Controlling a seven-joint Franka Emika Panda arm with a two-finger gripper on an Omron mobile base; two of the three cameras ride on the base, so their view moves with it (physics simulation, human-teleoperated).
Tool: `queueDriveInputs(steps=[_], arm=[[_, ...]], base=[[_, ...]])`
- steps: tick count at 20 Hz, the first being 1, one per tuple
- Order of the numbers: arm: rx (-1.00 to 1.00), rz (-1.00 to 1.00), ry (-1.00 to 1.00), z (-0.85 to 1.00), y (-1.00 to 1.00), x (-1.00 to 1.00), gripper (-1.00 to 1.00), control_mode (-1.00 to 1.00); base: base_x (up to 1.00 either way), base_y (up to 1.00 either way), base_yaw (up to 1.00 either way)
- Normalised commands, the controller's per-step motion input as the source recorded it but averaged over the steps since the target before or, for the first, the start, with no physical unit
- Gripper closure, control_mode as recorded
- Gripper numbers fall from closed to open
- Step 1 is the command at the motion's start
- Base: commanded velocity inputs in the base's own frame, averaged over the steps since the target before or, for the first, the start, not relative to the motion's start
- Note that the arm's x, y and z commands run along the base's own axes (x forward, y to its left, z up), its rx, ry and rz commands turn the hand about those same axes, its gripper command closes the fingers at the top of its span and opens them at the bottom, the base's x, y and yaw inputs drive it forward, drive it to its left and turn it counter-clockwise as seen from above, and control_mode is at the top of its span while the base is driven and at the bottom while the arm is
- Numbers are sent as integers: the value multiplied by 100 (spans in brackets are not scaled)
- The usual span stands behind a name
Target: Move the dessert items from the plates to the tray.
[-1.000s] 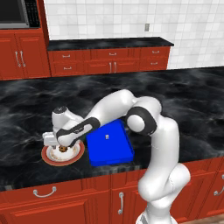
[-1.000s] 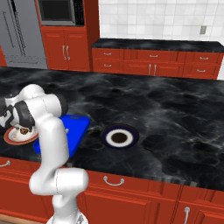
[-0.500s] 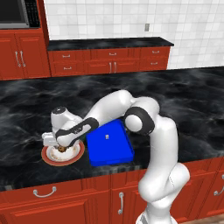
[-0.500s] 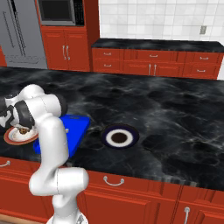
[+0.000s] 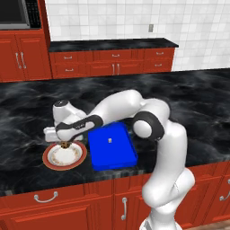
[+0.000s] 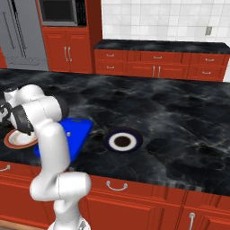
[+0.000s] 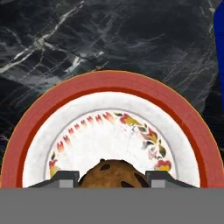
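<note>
A round tan-brown cookie [image 7: 111, 174] with dark chips is held above the cream plate [image 7: 109, 83] with the orange-red rim. My gripper [image 7: 112, 178] is shut on it, a fingertip [image 7: 65, 177] pressed against each side. From the left base view the gripper [image 5: 65, 142] hangs low over that plate [image 5: 50, 160], with the cookie [image 5: 65, 144] between its tips. The blue tray [image 5: 117, 155] lies just right of the plate, and a tiny whitish bit [image 5: 110, 141] rests on it. The navy-rimmed plate [image 6: 122, 134] lies further right with a dark centre.
The counter's front edge runs close below the cream plate [image 6: 18, 143] and the tray [image 6: 78, 130]. My own arm arches over the tray from the right. Black marble counter stretches behind; red cabinets and a microwave stand at the back.
The jaws have come in from wide open onto the cookie's sides. The arm has lifted the cookie off the plate, and the plate and tray have stayed in place.
</note>
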Motion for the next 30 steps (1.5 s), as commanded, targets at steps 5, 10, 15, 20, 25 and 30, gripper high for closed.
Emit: queueDriveInputs(steps=[5, 10, 15, 20, 25, 30], arm=[[0, 0, 0, 63, -56, -9, 100, -100], [1, 0, 1, 29, -88, -33, 100, -100], [9, 0, 0, -2, -93, -41, 100, -100], [6, 0, 0, -19, -85, -36, 100, -100], [0, 0, 4, -11, -41, -22, 100, -100], [-5, 0, 6, -6, -9, 0, 100, -100]], base=[[0, 0, 0], [0, 0, 0], [0, 0, 0], [0, 0, 0], [0, 0, 0], [0, 0, 0]])
